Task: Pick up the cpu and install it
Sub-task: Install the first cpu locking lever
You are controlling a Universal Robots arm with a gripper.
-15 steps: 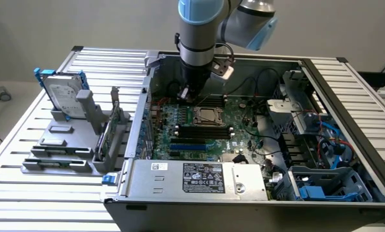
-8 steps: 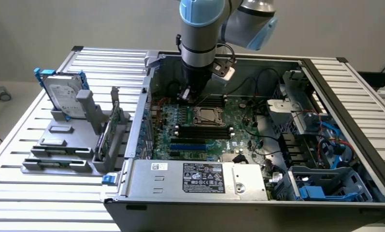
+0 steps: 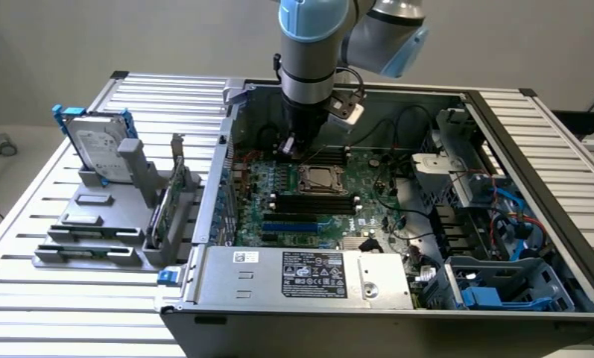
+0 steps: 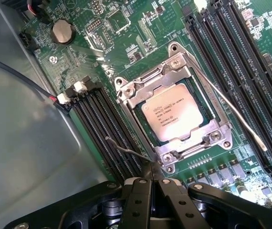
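The cpu, a silvery square chip with printed lettering, lies flat inside the metal-framed socket on the green motherboard; in the exterior view the cpu sits mid-board. My gripper is shut with nothing between its fingers, and its tips hover just off the socket's corner beside a thin wire lever. In the exterior view the gripper hangs low inside the open computer case, slightly behind and to the exterior view's left of the socket.
Black memory slots flank the socket. A second wire lever runs along its other side. A power supply fills the case front, cables and a blue drive cage the right. An upright hard drive stands outside on a grey fixture.
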